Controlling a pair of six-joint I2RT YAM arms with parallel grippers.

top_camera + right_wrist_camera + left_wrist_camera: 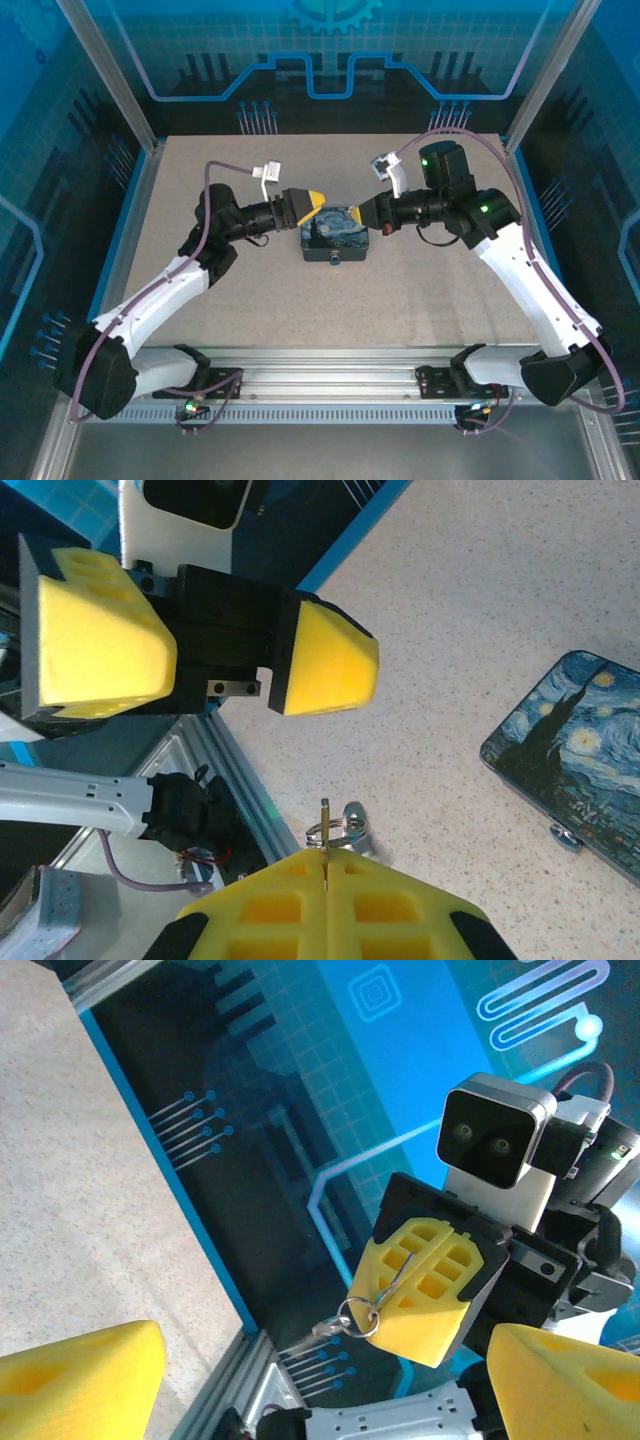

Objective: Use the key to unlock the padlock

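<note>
Key [325, 1328] first: it is a tiny, hard, shiny bit of metal. It looks very light, and it sits on a little ring [356, 1318], so it can swing and twist. The right claw [385, 1295] is pressed together on it, up off the table [440, 290], near the painted box [335, 232]. The left claw [215, 675] faces it, spread wide, holding nothing. I think the best place to hold is the flat wide end (not the thin tip). Pinch hard, since smooth metal can slip. The lock is too small to make out.

No readable text, no labels, no numbers
</note>
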